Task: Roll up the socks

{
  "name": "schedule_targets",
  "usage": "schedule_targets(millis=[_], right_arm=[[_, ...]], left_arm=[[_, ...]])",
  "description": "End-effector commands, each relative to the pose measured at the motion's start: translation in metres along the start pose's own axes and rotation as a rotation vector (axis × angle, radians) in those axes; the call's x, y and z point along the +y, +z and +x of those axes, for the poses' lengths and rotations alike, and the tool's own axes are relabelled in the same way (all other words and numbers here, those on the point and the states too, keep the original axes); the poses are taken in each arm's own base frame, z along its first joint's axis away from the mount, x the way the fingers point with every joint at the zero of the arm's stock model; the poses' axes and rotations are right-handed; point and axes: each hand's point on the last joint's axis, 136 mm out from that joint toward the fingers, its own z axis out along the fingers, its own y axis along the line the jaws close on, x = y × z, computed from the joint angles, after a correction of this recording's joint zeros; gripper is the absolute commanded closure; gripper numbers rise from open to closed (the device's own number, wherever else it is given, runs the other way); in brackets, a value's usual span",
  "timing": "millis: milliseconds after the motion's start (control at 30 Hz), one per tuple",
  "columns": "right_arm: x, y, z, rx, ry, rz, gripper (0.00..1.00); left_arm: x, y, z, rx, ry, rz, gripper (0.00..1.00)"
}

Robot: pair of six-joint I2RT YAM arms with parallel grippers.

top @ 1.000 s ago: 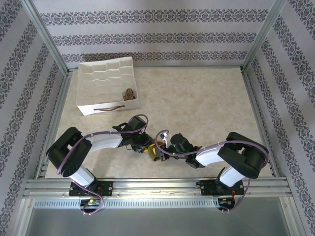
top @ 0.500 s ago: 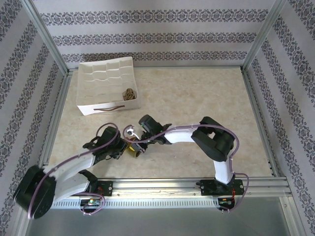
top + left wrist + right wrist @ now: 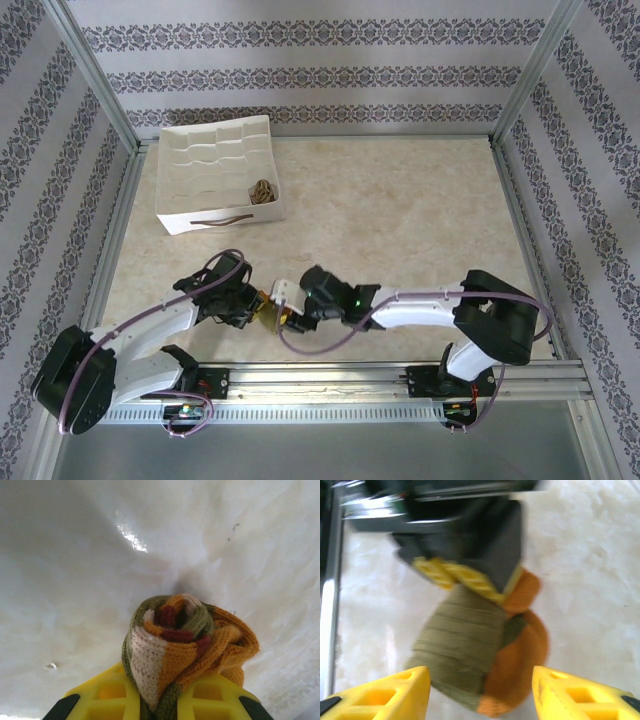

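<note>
I see the pale stone-look table (image 3: 420, 220) with the white divided tray (image 3: 215, 165) at its far left, and a tan-brown sock (image 3: 262, 190) bundled in the tray's near-right corner compartment. Near the front edge my left gripper (image 3: 161, 700) is clenched on the rolled olive-and-orange sock (image 3: 185, 640). My right gripper (image 3: 482, 695) is released, with its fingers spread to either side of that roll.

Against half a second ago, my right arm (image 3: 430, 300) is drawn back, its elbow out by the right near corner instead of mid-table, and the right gripper (image 3: 290, 312) sits higher, just right of the left gripper (image 3: 256, 306). Against a second ago, the rolled green-and-orange sock (image 3: 186, 645) lies further left, and my left arm (image 3: 150, 330) is stretched low rather than folded up.
</note>
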Motion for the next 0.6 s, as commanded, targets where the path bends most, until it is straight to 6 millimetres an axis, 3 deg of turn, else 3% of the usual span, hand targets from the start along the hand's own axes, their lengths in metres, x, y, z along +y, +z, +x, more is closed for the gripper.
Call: schedule_targets(millis=[0,133,233,433,567], right_arm=[[-0.011,-0.001,-0.007,-0.022,-0.007,0.189,0.43],[-0.007,0.014,-0.019,0.003,-0.051,0.243,0.42],[-0.006,0.026,-0.018,0.036,-0.048,0.242,0.43],[-0.01,0.041,0.007,0.114,-0.001,0.241,0.46],[-0.023,0.048,0.028,0.182,0.072,0.258,0.56]], left_arm=[[0.042,-0.003,0.004,0.009,-0.007,-0.21,1.0],[0.04,-0.001,0.004,0.015,-0.01,-0.238,1.0],[0.036,0.002,0.006,0.027,-0.007,-0.236,1.0],[0.021,0.004,0.006,0.035,0.006,-0.209,1.0],[0.013,0.006,0.01,0.059,0.016,-0.172,1.0]])
